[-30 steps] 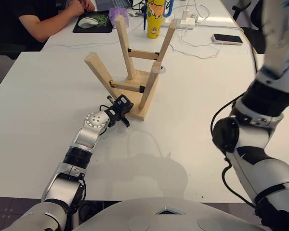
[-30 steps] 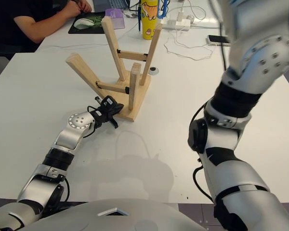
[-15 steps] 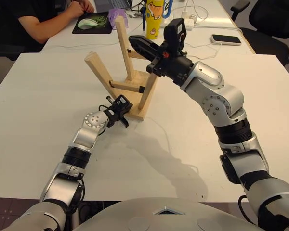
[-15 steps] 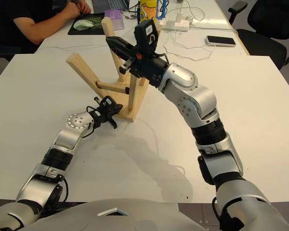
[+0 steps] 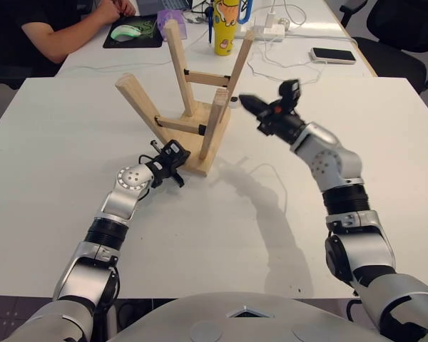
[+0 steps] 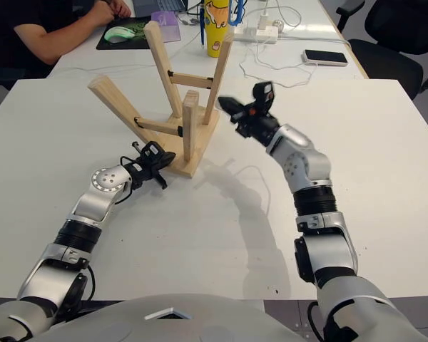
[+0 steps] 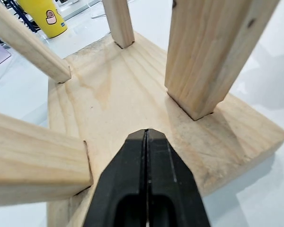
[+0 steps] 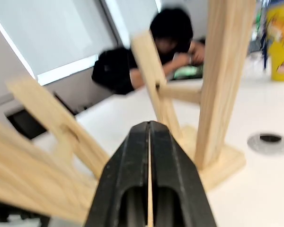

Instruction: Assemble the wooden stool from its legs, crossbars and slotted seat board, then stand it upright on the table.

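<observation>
The wooden stool (image 5: 197, 132) lies upside down on the white table (image 5: 71, 135), its slotted seat board (image 7: 132, 94) underneath and its legs and crossbars pointing up, leaning left. My left gripper (image 5: 176, 156) is shut, with its tips (image 7: 146, 133) against the seat board's near edge, between two legs. My right gripper (image 5: 247, 102) hangs shut in the air just right of the stool, level with the legs and pointing at them (image 8: 149, 125), with nothing in it.
At the table's far edge stand a yellow cup (image 5: 228, 25), a purple box (image 5: 172, 16), a mouse on a dark pad (image 5: 125, 33), a power strip with cables (image 5: 271, 32) and a phone (image 5: 333, 55). A round grommet (image 5: 234, 102) sits behind the stool.
My right arm has swung down in front of the camera, passed over the stool, and now hangs lower to its right. The left gripper stays at the seat board. The camera shifted slightly.
</observation>
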Tool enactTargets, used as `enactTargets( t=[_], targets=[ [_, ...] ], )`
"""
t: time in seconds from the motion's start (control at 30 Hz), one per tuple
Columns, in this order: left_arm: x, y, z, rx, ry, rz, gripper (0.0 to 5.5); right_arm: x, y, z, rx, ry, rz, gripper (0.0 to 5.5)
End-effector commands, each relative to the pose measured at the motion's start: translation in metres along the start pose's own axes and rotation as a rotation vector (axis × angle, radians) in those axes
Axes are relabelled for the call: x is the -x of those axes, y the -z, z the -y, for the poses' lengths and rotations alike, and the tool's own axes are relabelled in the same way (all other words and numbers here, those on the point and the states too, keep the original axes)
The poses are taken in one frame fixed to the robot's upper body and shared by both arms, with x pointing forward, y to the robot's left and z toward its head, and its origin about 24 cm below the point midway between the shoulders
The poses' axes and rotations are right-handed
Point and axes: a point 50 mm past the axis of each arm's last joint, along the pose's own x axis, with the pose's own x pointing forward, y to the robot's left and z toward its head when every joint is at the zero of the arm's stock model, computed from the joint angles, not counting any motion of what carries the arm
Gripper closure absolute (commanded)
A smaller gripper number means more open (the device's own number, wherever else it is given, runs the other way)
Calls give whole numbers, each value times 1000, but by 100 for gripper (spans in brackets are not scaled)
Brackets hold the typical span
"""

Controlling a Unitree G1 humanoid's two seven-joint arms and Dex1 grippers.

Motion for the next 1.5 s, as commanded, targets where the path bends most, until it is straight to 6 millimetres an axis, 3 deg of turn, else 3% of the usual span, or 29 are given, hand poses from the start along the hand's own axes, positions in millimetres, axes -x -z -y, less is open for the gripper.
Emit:
enactTargets(
  t=[0.03, 0.2, 0.37, 0.5, 0.63, 0.77, 0.87, 0.93, 1.03, 1.2, 1.27, 1.37, 1.5],
  targets=[
    [20, -6, -11, 18, -8, 93, 550, -13, 13, -8, 101, -85, -60, 548],
    [45, 2, -13, 41, 74, 102, 550, -23, 21, -11, 170, -95, -83, 548],
    [58, 28, 0, -21, 274, -100, 550, -29, 26, -14, 203, -127, -91, 548],
    [48, 37, -7, -62, 202, -168, 550, -38, 31, -30, 222, -229, -94, 548],
    [35, 39, -14, -62, 84, -177, 550, -42, 48, -50, 257, -355, -153, 548],
    [28, 44, -12, -38, 81, -195, 550, -45, 65, -71, 280, -435, -192, 548],
    [25, 45, -9, -31, 84, -195, 550, -45, 78, -79, 281, -414, -220, 548],
    [24, 45, -8, -43, 85, -200, 550, -43, 80, -73, 310, -310, -227, 548],
    [23, 43, -2, -49, 94, -189, 550, -28, 72, -65, 351, -142, -174, 548],
    [25, 46, 9, -48, 80, -195, 550, 9, 42, -97, 225, -144, 7, 548],
    [26, 48, 9, -46, 66, -201, 550, 29, 38, -107, 189, -177, -2, 548],
    [28, 50, 8, -38, 27, -213, 550, 65, 47, -107, 144, -180, -103, 548],
    [31, 51, 9, -25, -6, -222, 550, 118, 78, -75, 117, 22, -279, 548]
  ],
)
